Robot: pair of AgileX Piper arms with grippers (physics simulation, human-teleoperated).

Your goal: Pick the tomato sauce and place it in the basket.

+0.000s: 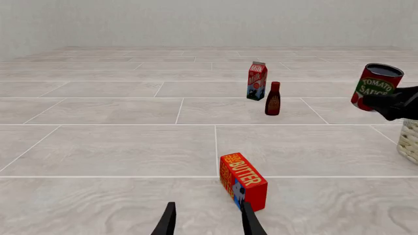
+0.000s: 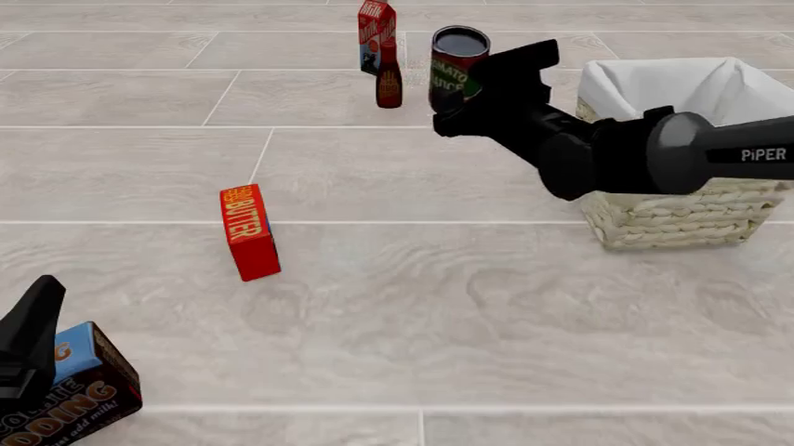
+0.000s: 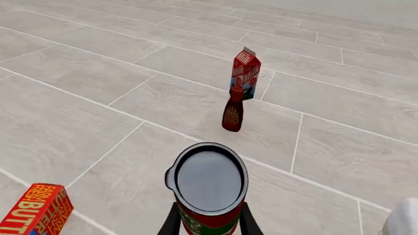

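Observation:
The tomato sauce can (image 2: 456, 65), red label with a green band and a dark top, is held in the air by my right gripper (image 2: 462, 93), which is shut on it. The can also shows in the right wrist view (image 3: 207, 188) between the fingers, and in the left wrist view (image 1: 377, 85). It hangs left of the wicker basket (image 2: 676, 218) with white lining, not over it. My left gripper (image 1: 207, 220) is open and empty, low at the near left, close to a pudding box.
A red butter box (image 2: 249, 231) stands left of centre. A dark red-brown bottle (image 2: 390, 85) and a tall red carton (image 2: 377, 28) stand at the back, just left of the can. A pudding box (image 2: 69, 395) lies at the near left corner.

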